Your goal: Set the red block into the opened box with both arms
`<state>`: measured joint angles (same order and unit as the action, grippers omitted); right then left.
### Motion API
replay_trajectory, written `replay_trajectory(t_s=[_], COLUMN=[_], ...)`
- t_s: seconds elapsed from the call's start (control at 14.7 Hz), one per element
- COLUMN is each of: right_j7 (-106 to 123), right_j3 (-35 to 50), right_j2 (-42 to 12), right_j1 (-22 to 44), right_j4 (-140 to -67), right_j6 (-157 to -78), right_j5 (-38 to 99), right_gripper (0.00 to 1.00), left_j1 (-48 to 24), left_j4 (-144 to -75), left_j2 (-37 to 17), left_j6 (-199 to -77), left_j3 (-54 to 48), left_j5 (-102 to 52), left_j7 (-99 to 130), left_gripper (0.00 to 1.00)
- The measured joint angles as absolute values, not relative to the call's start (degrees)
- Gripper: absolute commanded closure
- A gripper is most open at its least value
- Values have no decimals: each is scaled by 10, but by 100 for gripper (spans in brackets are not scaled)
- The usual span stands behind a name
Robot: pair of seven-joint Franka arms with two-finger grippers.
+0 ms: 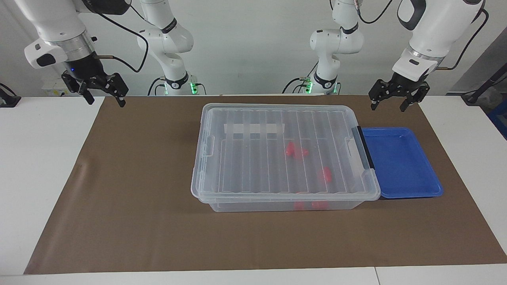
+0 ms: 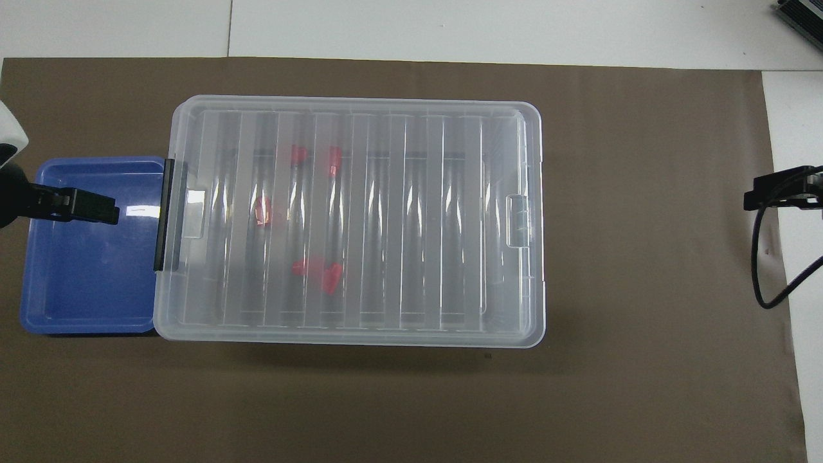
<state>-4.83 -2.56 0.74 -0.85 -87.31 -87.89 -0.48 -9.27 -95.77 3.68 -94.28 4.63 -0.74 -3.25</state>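
The clear box [image 1: 277, 118] [image 2: 501, 161] stands mid-table with its ribbed lid on and a black latch [image 1: 365, 146] at the left arm's end. Several red pieces lie inside it, blurred through the lid, among them one [image 1: 325, 174] [image 2: 262, 211] and a pair [image 1: 296, 151] [image 2: 321, 273]. I cannot tell which is the peaked red block. My left gripper [image 1: 388, 107] [image 2: 80, 206] hangs open and empty over the blue tray. Over the mat's edge at the right arm's end, my right gripper [image 1: 105, 102] is raised, open and empty.
A shallow blue tray [image 1: 424, 186] [image 2: 38, 308] sits against the box's latch end with nothing in it. A brown mat [image 1: 138, 198] [image 2: 643, 289] covers the table under everything. White table shows at both ends.
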Motion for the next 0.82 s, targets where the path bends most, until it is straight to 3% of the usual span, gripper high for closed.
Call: replay_trajectory(t_s=[0.82], right_j7=[-48], right_j3=[-19], right_j2=[12], right_j1=[-2], right_j4=[-887], right_j6=[-860], right_j5=[-5], right_gripper=[0], left_j1=[-93], left_j4=[-958], left_j2=[37], left_j6=[-943], left_j3=[46], left_j5=[-7], left_j7=[-32], left_gripper=[0])
